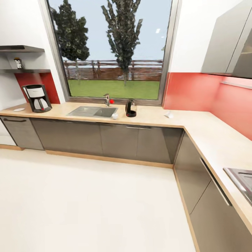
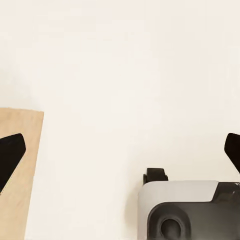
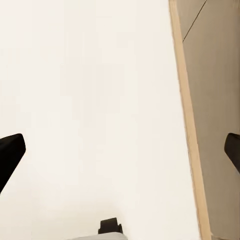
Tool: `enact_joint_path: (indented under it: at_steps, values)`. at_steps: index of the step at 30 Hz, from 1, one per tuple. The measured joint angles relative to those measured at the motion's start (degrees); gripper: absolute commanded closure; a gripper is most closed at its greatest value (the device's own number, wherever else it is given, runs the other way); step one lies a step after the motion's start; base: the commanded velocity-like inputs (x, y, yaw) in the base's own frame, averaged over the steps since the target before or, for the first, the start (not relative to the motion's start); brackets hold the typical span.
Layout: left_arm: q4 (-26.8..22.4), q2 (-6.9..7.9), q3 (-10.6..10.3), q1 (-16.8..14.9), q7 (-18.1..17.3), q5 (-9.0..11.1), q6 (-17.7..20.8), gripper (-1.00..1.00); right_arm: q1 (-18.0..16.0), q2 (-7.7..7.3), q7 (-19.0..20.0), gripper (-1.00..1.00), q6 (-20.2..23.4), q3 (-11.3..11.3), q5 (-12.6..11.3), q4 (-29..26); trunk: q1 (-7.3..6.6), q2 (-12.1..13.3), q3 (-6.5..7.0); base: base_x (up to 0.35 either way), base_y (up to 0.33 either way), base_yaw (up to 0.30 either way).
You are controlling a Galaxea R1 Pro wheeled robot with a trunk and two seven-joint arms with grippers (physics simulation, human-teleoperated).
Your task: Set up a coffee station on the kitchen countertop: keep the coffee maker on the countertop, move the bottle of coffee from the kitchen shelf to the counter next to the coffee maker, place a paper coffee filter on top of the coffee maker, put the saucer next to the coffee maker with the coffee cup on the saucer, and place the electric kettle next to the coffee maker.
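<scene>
L-shaped kitchen countertop (image 1: 154, 120) under window (image 1: 112, 49); coffee maker (image 1: 36, 98) at far left, saucer (image 1: 19, 109) beside; electric kettle (image 1: 131, 108), coffee cup (image 1: 114, 116) near sink (image 1: 92, 111); bottle of coffee (image 1: 18, 63) on shelf (image 1: 21, 49). Left gripper (image 2: 120, 150), right gripper (image 3: 120, 150) spread wide over pale floor (image 1: 87, 203).

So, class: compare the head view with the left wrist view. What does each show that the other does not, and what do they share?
Head view alone: the kitchen countertop with the coffee maker, the electric kettle beside the sink, and the window.

Left wrist view alone: the open left gripper and part of the robot's base.

Both: the pale floor.
</scene>
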Motion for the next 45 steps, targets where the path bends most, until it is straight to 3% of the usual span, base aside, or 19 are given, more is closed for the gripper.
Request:
enact_joint_path:
  at_steps: [45]
  values:
    - [1.96,0.3,0.01,0.09,0.8,-0.32,-0.07,-1.0,0.0,0.54,0.17,-1.0,-0.15,-0.13,-0.09,3.12,0.0,0.0,0.0,0.337,-0.025,0.0]
